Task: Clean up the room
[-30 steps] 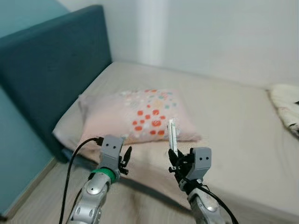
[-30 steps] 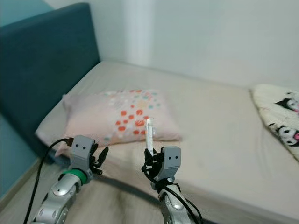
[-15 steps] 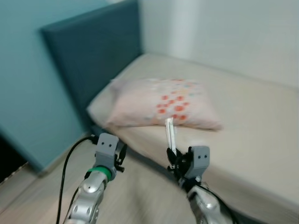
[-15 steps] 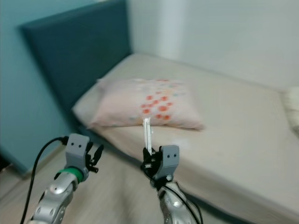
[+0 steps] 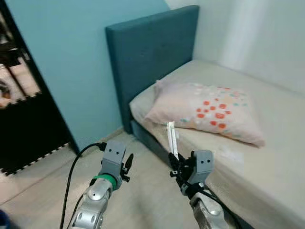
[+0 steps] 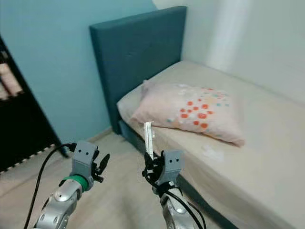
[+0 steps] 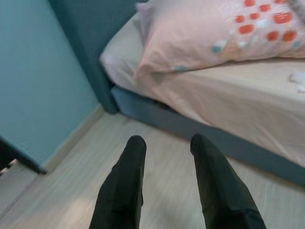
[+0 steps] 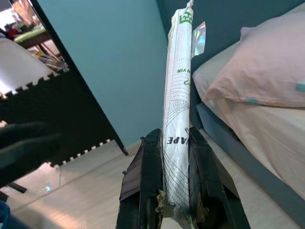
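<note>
Headboard (image 5: 152, 62) newly centred; wrapper (image 8: 177, 109) clamped

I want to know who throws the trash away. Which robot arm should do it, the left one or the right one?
Probably the right. The right gripper is already shut on the white wrapper, held upright. The left gripper is open with nothing between its fingers, out over the floor.

I'm facing a teal wall (image 5: 71, 57) on the left and a white wall (image 5: 257, 33) far right. Between them a dark blue headboard (image 5: 147, 57) backs a beige bed (image 5: 267, 162) bearing a dotted pink pillow (image 5: 209, 109). Pale wood floor (image 5: 43, 191) lies near me.
</note>
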Robot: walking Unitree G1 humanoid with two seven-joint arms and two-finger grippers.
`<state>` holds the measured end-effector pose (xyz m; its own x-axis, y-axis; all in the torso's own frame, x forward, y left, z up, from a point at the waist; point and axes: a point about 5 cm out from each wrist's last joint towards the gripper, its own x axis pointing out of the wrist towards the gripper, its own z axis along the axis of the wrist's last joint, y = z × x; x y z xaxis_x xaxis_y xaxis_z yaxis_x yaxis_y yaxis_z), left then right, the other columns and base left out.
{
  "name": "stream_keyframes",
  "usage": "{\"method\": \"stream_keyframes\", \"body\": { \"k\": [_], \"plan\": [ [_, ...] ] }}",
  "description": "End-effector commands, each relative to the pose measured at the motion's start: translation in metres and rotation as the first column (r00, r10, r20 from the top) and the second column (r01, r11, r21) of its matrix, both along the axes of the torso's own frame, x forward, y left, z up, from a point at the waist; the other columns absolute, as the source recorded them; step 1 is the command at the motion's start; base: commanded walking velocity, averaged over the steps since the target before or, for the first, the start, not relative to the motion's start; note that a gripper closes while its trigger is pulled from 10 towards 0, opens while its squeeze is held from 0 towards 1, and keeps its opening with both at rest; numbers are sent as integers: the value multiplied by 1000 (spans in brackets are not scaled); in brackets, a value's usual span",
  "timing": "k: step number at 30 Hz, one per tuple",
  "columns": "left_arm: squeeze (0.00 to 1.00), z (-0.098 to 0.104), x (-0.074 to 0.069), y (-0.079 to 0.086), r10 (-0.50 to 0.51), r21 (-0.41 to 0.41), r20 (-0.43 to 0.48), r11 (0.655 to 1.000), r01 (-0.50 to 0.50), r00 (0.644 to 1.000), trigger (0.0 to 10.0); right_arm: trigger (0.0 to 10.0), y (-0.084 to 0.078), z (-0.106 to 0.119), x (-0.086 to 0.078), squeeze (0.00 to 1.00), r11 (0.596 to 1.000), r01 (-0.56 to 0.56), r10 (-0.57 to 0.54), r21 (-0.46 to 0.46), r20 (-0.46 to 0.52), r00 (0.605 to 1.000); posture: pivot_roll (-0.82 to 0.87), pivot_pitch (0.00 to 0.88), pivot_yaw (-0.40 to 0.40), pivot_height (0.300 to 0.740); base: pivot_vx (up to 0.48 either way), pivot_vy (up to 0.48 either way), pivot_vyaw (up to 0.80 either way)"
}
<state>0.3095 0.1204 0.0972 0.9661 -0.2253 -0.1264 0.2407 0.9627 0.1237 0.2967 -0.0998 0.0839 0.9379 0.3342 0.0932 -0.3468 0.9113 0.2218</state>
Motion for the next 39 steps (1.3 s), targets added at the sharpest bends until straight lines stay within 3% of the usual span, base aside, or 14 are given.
{"method": "stream_keyframes", "body": {
  "k": [1, 12, 20, 39],
  "plan": [
    [0, -4, -1, 3, 6, 20, -18, 1000, -6, 1000, 10000, 10000, 5, -2, -1, 0, 1000, -22, 22, 10, -10, 1000, -112, 31, 64, 731, 0, 0, 744],
    [0, -5, 0, 3, 9, 29, -23, 1000, -8, 1000, 10000, 10000, 10, -2, -3, 0, 998, -51, 52, 19, -10, 999, -109, 37, 67, 731, 0, 0, 744],
    [0, -7, -1, 7, 34, 49, -27, 998, -32, 999, 10000, 10000, 24, -3, -10, 0, 986, -167, 167, -11, 3, 986, -103, 47, 69, 731, 0, 0, 735],
    [0, -10, 0, 12, 80, 67, -34, 995, -78, 996, 10000, 10000, 27, 5, -10, 0, 961, -265, 269, -80, 36, 962, -99, 55, 66, 731, 0, 0, 726]
  ]
}}
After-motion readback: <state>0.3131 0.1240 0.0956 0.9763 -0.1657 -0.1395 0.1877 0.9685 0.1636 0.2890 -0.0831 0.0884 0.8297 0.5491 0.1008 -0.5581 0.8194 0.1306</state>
